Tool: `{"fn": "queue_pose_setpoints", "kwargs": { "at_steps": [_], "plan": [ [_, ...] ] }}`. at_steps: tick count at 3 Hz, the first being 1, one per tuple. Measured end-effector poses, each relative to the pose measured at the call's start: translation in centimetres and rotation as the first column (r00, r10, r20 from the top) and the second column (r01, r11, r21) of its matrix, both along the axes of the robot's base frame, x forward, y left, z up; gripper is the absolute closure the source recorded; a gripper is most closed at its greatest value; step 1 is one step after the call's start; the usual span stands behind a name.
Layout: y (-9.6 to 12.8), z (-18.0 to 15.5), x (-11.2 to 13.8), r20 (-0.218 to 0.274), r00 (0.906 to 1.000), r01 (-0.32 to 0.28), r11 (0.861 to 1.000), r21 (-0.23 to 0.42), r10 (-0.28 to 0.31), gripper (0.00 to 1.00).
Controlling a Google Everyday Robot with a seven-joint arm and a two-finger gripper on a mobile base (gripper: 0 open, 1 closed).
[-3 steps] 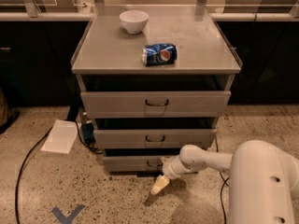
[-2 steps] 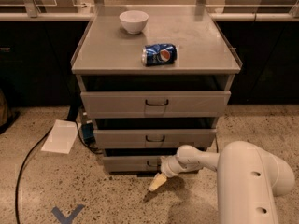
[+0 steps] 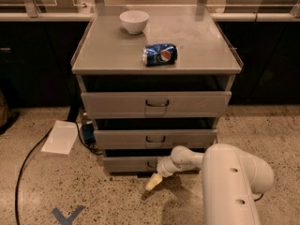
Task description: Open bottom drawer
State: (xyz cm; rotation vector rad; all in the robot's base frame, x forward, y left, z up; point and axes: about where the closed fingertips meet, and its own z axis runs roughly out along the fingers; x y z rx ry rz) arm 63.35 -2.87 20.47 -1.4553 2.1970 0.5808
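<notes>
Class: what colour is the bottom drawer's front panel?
Grey, camera view. The end effector hangs before the bottom drawer.

end effector point(image 3: 153, 182) before bottom drawer point(image 3: 126, 164), can point(image 3: 160, 54) on cabinet point(image 3: 201, 46)

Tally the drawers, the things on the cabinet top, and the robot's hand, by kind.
drawers: 3 (top drawer, middle drawer, bottom drawer)
white bowl: 1
Pepsi can: 1
hand, near the floor before bottom drawer: 1
Total: 6
</notes>
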Motion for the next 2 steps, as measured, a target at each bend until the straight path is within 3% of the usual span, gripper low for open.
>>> {"fn": "queue_pose_setpoints", "kwargs": {
  "at_steps": [2],
  "plan": [
    [-0.22,0.97,0.68,0.024,0.9996,0.010,1.000,0.001,-0.010,0.00]
  ]
}}
